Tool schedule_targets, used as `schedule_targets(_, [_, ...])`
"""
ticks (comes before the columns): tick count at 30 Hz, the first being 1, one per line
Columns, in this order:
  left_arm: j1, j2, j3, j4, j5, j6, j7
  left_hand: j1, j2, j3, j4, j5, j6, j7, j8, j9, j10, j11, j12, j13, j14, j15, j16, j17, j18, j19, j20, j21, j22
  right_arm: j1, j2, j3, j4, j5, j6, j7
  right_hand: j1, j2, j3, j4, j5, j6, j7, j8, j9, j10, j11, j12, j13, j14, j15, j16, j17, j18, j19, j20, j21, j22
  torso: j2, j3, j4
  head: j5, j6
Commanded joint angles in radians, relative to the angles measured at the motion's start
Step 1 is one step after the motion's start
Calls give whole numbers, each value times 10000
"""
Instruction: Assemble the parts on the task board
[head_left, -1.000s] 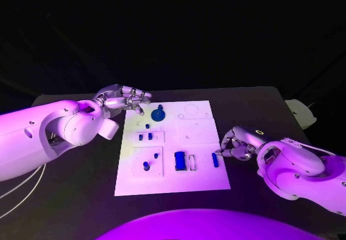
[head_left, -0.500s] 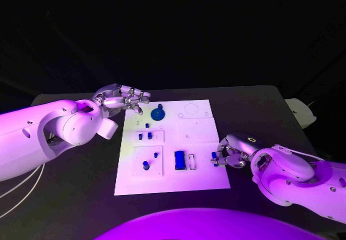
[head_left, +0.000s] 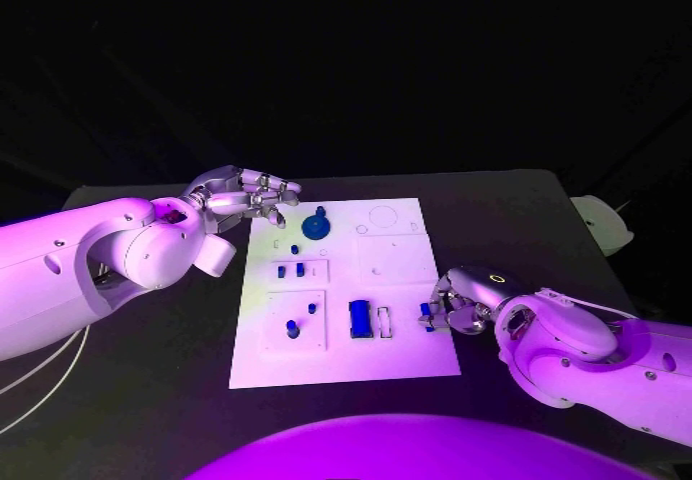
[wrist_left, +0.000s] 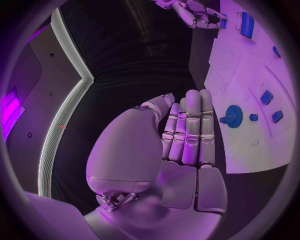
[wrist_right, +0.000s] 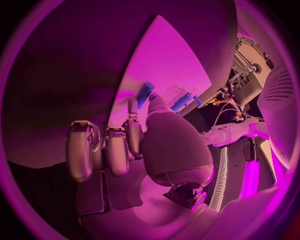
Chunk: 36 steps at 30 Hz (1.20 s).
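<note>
The right hand closes its fingers around the small blue peg on the task board; whether it grips yet cannot be told. The peg looks light, stiff and slippery, best taken by its sides. The left hand holds nothing, fingers together.

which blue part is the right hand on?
The slim blue peg at the task board's right edge, at the right hand's fingertips. The wide blue block and the blue gear lie apart from it.

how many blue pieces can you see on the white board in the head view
About 8: the gear at the far end, one small piece below it, two side by side, two nearer, the large block, and one at the right hand. Others may be hidden.
</note>
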<state>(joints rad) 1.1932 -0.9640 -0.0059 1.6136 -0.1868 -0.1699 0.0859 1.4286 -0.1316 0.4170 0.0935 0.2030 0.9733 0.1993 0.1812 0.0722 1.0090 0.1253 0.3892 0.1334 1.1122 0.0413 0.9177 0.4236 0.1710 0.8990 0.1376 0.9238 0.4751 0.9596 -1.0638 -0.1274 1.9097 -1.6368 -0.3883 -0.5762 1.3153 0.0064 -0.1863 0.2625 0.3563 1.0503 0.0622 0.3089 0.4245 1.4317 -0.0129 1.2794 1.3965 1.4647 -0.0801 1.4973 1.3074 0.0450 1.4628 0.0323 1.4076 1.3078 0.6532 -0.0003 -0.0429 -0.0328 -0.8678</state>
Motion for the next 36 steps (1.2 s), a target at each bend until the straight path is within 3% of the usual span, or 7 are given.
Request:
schedule_targets(1, [4, 1, 5, 38, 51, 103, 103, 45, 55, 60, 2, -10, -89, -6, 37, 10, -77, -17, 55, 14, -46, 44, -29, 9, 138, 77, 7, -64, -13, -130, 134, -41, -134, -249, 258, -27, 126, 18, -22, -41, -24, 111, 8, -58, -57, 29, 18, -58, -643, 742, 75, -64, 1085, -100, 415, 70, -67, 2167, -1, 11, -3, 0, -28])
schedule_targets(7, [4, -24, 5, 45, 52, 98, 102, 30, 62, 58, 16, -11, -90, -4, 41, 10, -79, -15, 61, 14, -45, 47, -27, 9, 137, 80, 9, -68, -17, -223, 317, -40, -307, -473, 353, -53, 471, 80, 93, -210, -125, 248, -52, -91, -101, 32, -35, -62, -635, 748, 34, -56, 1104, -102, 423, 50, -51, 2172, -6, 13, -1, 8, -48])
schedule_targets(11, [4, -42, 5, 50, 52, 91, 98, 30, 62, 58, 16, -11, -90, -4, 41, 10, -79, -15, 61, 14, -45, 47, -27, 9, 137, 80, 9, -68, -17, -245, 359, -40, -373, -620, 663, -70, 780, 130, 293, -359, -1323, 357, -62, -187, -182, 16, -48, -104, -649, 746, 15, -64, 1099, -101, 418, 20, -65, 2169, -4, 2, -4, 7, -48])
schedule_targets(17, [4, -58, 5, 60, 53, 90, 84, 29, 63, 58, 18, -11, -90, -4, 41, 10, -79, -15, 62, 14, -45, 47, -27, 9, 137, 80, 9, -69, -17, -256, 389, -40, -377, -1025, 1163, -89, 1541, 52, 710, -856, -1518, 436, -109, -265, -250, -26, -95, -159, -666, 741, -26, -79, 1081, -94, 403, -8, -103, 2161, -10, 7, -4, 16, -48])
schedule_targets(25, [4, -77, 5, 69, 53, 97, 61, 38, 68, 63, 16, -8, -95, -9, 48, 10, -87, -19, 72, 14, -45, 45, -25, 10, 138, 86, 8, -76, -24, -258, 394, -40, -297, -1387, 1201, -132, 2199, 116, 1465, -1327, -1061, 593, -126, -412, -396, -73, -127, -228, -683, 743, -47, -80, 1092, -96, 406, -41, -99, 2164, -15, 0, -2, 0, -48])
schedule_targets(30, [4, -85, 5, 76, 53, 110, 46, 50, 70, 69, 8, -6, -97, -11, 50, 10, -90, -22, 76, 14, -46, 43, -25, 10, 140, 88, 7, -78, -26, -258, 337, -37, -129, -1358, 768, -160, 1787, -44, 1945, -1131, -321, 636, -160, -482, -447, -27, -153, -224, -670, 754, -62, -61, 1133, -109, 434, -49, -42, 2180, -18, 0, -7, -6, -48])
schedule_targets(36, [4, -82, 5, 75, 129, 123, 49, 50, 70, 69, 8, -6, -97, -11, 50, 10, -90, -22, 76, 14, -46, 43, -25, 10, 140, 88, 7, -78, -26, -154, 168, 11, 125, -352, 162, -178, 1321, -224, 2467, -849, -151, 644, -159, -510, -452, 27, -145, -200, -643, 769, -62, -29, 1193, -128, 477, -58, 56, 2206, -18, -9, 4, -4, -25])
